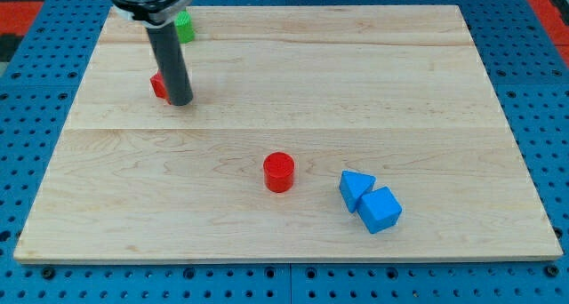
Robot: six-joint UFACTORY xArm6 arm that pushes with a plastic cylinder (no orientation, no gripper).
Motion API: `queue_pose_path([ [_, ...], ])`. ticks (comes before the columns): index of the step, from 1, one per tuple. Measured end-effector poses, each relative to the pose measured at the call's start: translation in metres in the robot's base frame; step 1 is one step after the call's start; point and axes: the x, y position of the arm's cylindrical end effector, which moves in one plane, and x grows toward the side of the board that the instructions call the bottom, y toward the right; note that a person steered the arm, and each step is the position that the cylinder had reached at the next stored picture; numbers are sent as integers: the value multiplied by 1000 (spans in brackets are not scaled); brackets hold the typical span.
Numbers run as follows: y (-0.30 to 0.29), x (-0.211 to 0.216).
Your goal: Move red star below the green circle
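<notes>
1. My tip [180, 100] rested on the counter [356, 82] toward the view's upper left. There was no gripper on this arm, only the dark rod, so nothing was clenched or grasped.
2. The red star [158, 85] sat touching the tip on the tip's left side as viewed, mostly hidden behind the rod, so its shape could barely be made out.
3. The green circle [184, 26] lay just above the tip, toward the view's top, partly covered by the arm's body.
4. Judging from this, the step in hand looked like the last nudge: the star already lay below the green block and only a little to its left.
5. The next move seemed to call for a short push from the star's far left side toward the view's right, or for leaving it be if that placement counted.
6. Well away from the tip, toward the view's lower right, stood a red cylinder [278, 172], and farther right a blue triangular block [355, 188] touching a blue cube [380, 209].
7. No brand, label or writing could be read anywhere.
</notes>
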Motion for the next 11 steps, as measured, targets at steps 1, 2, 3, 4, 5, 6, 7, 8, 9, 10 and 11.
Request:
queue_pose_path([
  [1, -32, 4],
  [2, -67, 2],
  [3, -67, -12],
  [4, -50, 16],
  [5, -10, 32],
  [6, -2, 10],
  [7, -36, 3],
  [8, -55, -6],
  [9, -53, -28],
  [10, -36, -14],
  [11, -17, -4],
])
